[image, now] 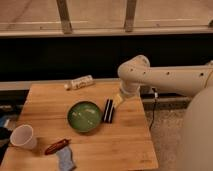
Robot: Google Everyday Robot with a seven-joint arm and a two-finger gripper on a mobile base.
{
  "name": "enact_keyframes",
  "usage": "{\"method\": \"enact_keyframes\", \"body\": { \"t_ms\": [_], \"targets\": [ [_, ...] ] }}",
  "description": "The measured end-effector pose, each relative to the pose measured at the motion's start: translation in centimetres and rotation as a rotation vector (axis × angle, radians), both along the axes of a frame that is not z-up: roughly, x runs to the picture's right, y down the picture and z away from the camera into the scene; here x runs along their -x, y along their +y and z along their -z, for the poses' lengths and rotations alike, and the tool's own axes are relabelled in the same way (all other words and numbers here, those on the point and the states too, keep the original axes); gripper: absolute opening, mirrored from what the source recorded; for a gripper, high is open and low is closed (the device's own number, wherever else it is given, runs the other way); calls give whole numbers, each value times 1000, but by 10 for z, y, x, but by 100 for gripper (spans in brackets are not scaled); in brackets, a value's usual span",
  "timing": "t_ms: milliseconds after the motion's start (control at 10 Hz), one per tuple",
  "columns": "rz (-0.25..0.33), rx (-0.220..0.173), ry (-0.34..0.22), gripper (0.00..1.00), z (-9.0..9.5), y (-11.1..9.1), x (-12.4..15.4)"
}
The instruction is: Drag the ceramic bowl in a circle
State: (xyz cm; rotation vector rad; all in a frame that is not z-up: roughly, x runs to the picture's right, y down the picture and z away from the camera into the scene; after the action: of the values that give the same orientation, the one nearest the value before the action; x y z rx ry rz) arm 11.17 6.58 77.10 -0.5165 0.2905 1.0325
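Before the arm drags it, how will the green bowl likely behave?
The green bowl looks glossy and rigid, so it probably slides. Wide and shallow, it seems unlikely to tip. The open gripper hovers high, off to the bowl's right.

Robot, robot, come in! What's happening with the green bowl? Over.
Gripper open, high up, right of the ceramic bowl. Bowl upright, mid-table. White cup and red item front-left, apart from bowl.

Light wooden table [125,145]; behind it, dark wall panel [60,60] beneath metal-framed windows [95,12]; right of it, speckled floor [165,131].
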Motion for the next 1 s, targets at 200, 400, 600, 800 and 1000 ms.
{"method": "enact_keyframes", "body": {
  "t_ms": [200, 400, 600, 800, 1000],
  "targets": [
    [0, 0, 0, 80, 0, 0, 0],
    [0, 0, 0, 80, 0, 0, 0],
    [-3, -1, -14, 80, -1, 0, 2],
    [-11, -2, -37, 80, -1, 0, 6],
    [-23, -15, -78, 80, -3, -4, 15]
  ]
}}
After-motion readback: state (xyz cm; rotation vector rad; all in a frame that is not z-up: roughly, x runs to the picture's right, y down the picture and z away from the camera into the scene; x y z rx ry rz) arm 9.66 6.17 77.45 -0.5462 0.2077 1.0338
